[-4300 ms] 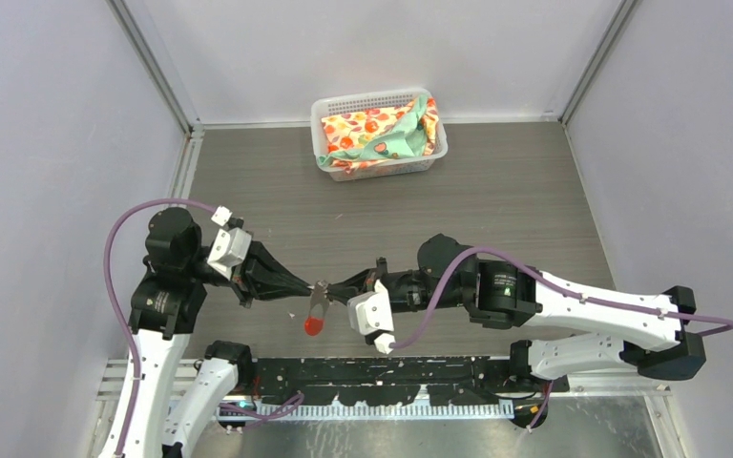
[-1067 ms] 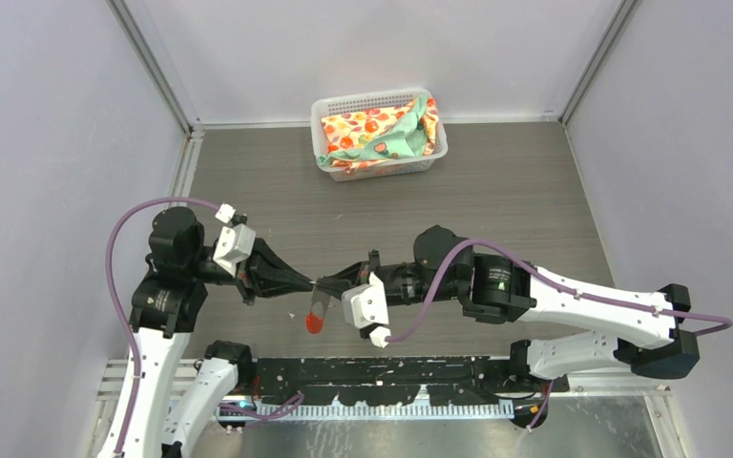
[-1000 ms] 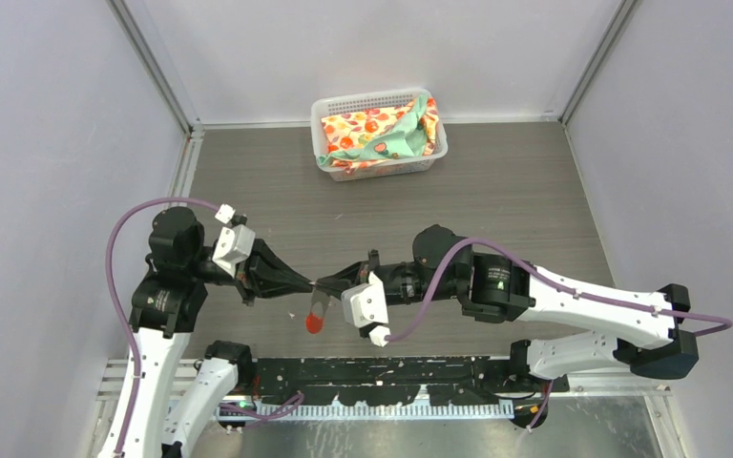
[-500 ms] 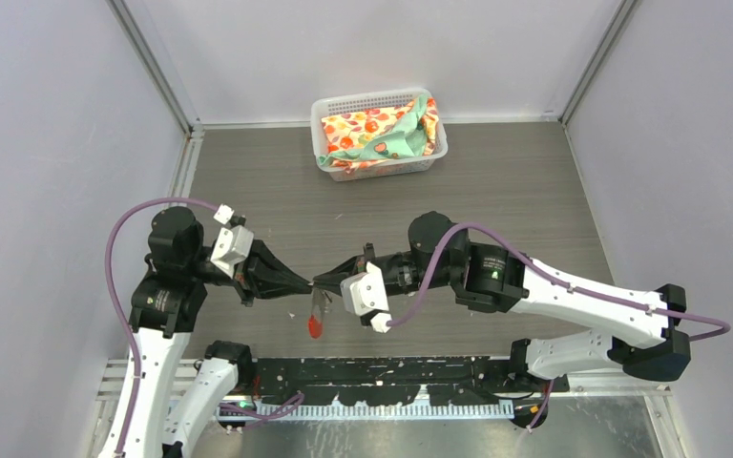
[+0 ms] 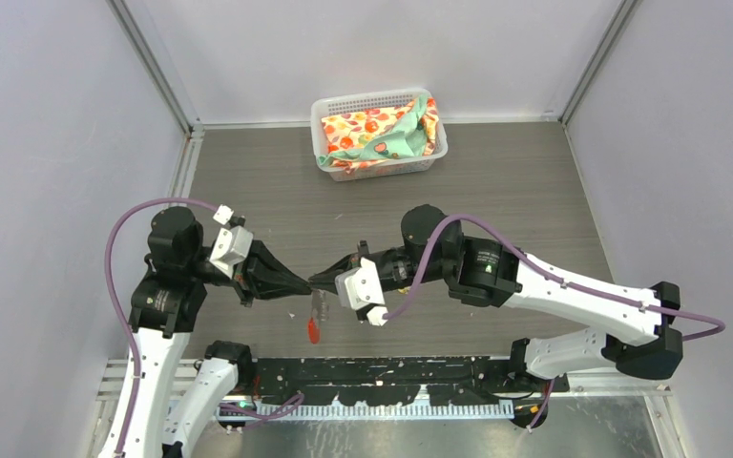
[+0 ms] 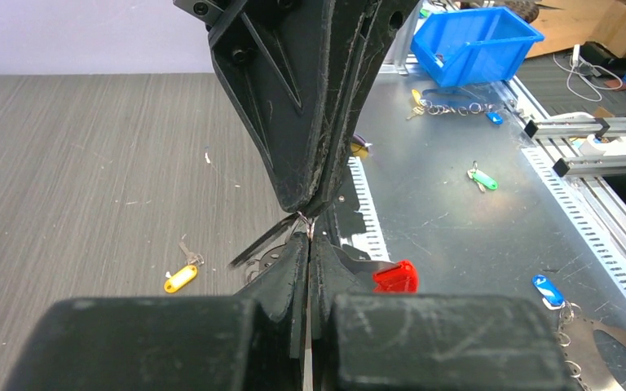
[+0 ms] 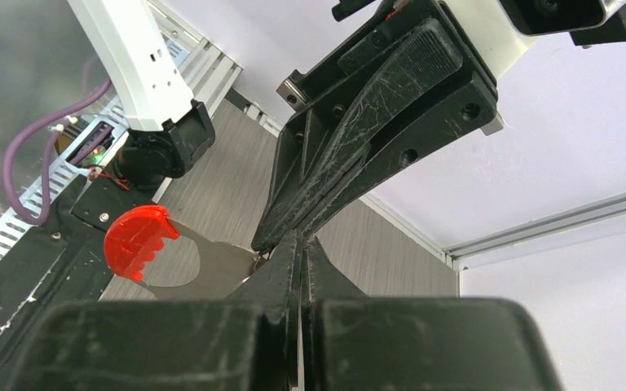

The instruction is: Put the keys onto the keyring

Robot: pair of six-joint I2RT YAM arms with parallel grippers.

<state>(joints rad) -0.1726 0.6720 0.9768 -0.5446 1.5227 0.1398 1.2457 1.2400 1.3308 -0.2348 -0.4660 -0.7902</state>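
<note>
The curved silver metal keyring with a red plastic tag [image 5: 316,318] hangs above the grey wood-grain table [image 5: 496,191]. The left gripper [image 5: 303,282] and right gripper [image 5: 318,280] meet tip to tip, both clamped on its small ring. Farthest back stands a white plastic basket [image 5: 379,96].

Overhead looking down, wrist views close, opposed, sharing left claw [image 5: 303,283], right claw [image 5: 317,279]

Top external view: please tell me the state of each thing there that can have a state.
left pincer: shut, pinching the keyring's small ring.
right pincer: shut, tip at the same ring; grip unclear.
keyring: in the air above the table, red tag hanging down.
basket: upright, holding crumpled cloth.
</note>
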